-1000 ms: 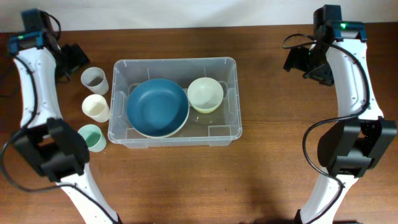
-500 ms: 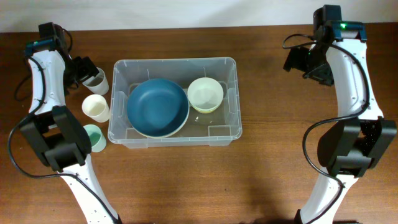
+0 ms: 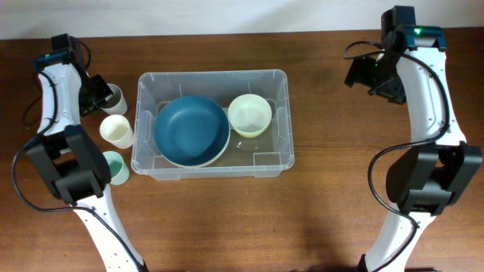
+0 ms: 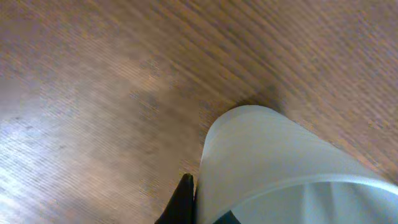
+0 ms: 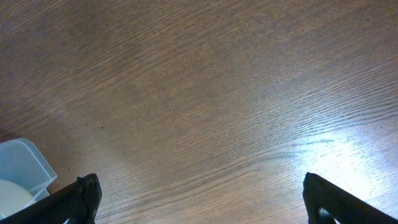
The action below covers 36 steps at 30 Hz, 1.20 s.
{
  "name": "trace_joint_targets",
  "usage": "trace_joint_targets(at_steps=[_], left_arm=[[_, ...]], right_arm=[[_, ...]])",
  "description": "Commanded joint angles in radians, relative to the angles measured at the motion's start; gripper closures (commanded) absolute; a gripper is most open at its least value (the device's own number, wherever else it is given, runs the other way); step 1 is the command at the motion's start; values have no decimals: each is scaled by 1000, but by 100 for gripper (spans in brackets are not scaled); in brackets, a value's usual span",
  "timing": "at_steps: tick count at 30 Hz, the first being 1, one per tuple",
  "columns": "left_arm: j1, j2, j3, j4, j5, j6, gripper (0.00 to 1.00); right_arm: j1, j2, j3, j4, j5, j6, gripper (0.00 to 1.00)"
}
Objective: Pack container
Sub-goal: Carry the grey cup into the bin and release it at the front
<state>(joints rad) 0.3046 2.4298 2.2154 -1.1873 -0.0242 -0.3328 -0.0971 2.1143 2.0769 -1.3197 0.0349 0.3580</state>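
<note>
The container (image 3: 261, 151) sits mid-tabletop (image 3: 333, 196), holding a blue bowl (image 3: 192, 130) and a pale yellow bowl (image 3: 250, 114) side by side. My left claw (image 3: 94, 92) is at the frosted white cup (image 4: 280, 168) beside the container's far left corner. One dark finger (image 4: 182, 200) lies against its wall, and I grip it. A cream cup (image 3: 117, 130) and a green cup (image 3: 113, 166) stand along the container's left wall. My right claw (image 5: 205, 205) hovers spread wide and empty, well right of the container.
</note>
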Motion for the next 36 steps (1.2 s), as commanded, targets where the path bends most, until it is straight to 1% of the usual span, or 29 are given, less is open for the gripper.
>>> trace_joint_targets(at_steps=[1, 3, 4, 6, 10, 12, 14, 15, 16, 17, 18, 21, 22, 23, 28, 29, 30, 33, 36], left_arm=[[46, 3, 134, -32, 11, 5, 99], [59, -1, 268, -82, 33, 5, 99], [61, -3, 377, -120, 68, 5, 99], [58, -6, 538, -179, 138, 7, 99], [-2, -9, 915, -309, 349, 112, 99], [-61, -61, 915, -320, 391, 183, 99], [-147, -100, 916, -360, 395, 263, 99], [-174, -103, 916, -373, 394, 284, 99], [-232, -106, 916, -402, 394, 317, 99], [-266, -106, 916, -419, 394, 335, 99], [-335, -106, 908, -446, 394, 359, 99], [-443, -106, 893, -466, 394, 381, 99], [-485, -106, 885, -477, 394, 426, 99], [-555, -106, 867, -500, 378, 508, 99], [-701, -105, 733, -475, 304, 511, 99], [-722, -105, 694, -457, 286, 511, 99], [-747, -105, 608, -419, 270, 510, 99], [-755, -105, 527, -414, 271, 510, 99], [-755, -105, 457, -485, 275, 506, 99]], right_arm=[[-2, -2, -3, 0, -1, -6, 1], [-2, -2, -3, 0, -1, -6, 1], [-2, -2, -3, 0, -1, -6, 1], [-2, -2, -3, 0, -1, -6, 1], [-2, -2, -3, 0, -1, -6, 1], [-2, -2, -3, 0, -1, -6, 1], [-2, -2, -3, 1, -1, -6, 1], [-2, -2, -3, 0, -1, -6, 1], [-2, -2, -3, 0, -1, -6, 1], [-2, -2, -3, 0, -1, -6, 1], [-2, -2, -3, 0, -1, -6, 1], [-2, -2, -3, 0, -1, -6, 1], [-2, -2, -3, 0, -1, -6, 1], [-2, -2, -3, 0, -1, -6, 1], [-2, -2, -3, 0, -1, -6, 1], [-2, -2, -3, 0, -1, -6, 1], [-2, -2, -3, 0, -1, -6, 1], [-2, -2, -3, 0, -1, -6, 1], [-2, -2, -3, 0, -1, -6, 1]])
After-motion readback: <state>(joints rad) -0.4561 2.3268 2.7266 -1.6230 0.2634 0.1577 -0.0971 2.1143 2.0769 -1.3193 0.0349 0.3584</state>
